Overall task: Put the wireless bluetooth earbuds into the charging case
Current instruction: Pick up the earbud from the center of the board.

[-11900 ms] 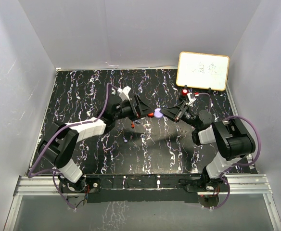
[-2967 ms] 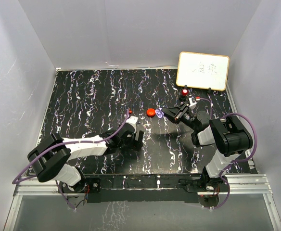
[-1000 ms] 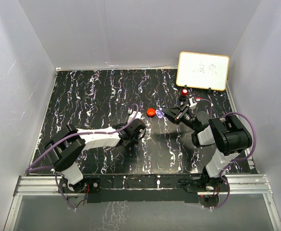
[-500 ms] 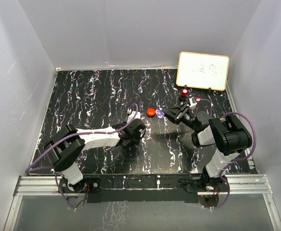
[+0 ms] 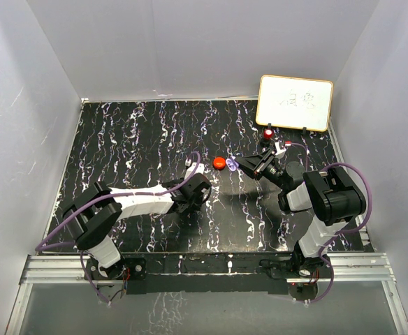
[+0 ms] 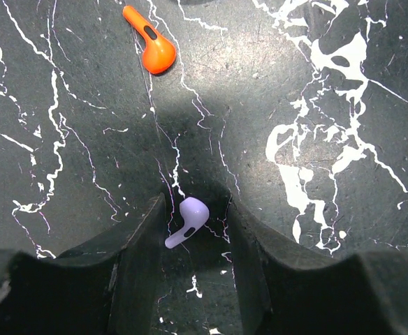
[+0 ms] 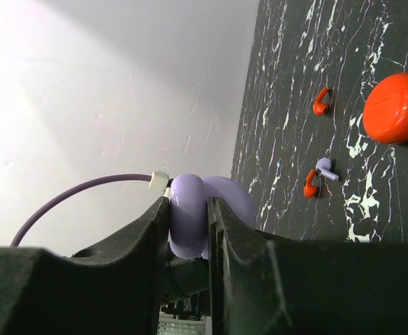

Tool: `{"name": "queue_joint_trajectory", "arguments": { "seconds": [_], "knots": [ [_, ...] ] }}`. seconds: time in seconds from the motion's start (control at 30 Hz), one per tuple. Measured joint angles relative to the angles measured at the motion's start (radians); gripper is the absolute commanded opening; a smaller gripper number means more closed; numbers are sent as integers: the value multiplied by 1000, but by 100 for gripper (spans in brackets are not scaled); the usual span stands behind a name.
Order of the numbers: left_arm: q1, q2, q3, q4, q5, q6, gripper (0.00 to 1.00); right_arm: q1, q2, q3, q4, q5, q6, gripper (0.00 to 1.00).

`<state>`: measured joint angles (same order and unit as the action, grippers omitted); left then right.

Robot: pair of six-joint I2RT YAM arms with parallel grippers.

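Left gripper (image 6: 195,209) sat at lower centre of the frame, jaws apart around a pale purple earbud (image 6: 188,221), and needed to close squarely on its bulb lest it squirt out, while the right gripper (image 7: 188,206) clamped the purple case (image 7: 235,199).

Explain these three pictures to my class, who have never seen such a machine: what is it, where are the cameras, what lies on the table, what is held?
Two robot arms stand at a black marbled table. One picture looks down from above; the others come from cameras on each wrist. The left gripper is open astride a pale purple plastic earbud; an orange-red earbud lies beyond. The right gripper clamps a pale purple round case. A red round case lies on the table. A framed whiteboard stands behind.
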<state>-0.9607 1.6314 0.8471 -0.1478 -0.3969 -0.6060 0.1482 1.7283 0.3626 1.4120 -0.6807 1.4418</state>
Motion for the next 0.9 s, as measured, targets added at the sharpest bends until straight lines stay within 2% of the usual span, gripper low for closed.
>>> {"name": "queue_joint_trajectory", "arguments": {
  "seconds": [0.53, 0.9],
  "knots": [
    [-3, -5, -5, -6, 13, 0, 30, 0, 0, 0, 4, 0, 0, 0],
    [-4, -5, -3, -10, 20, 0, 16, 0, 0, 0, 5, 0, 0, 0]
  ]
}}
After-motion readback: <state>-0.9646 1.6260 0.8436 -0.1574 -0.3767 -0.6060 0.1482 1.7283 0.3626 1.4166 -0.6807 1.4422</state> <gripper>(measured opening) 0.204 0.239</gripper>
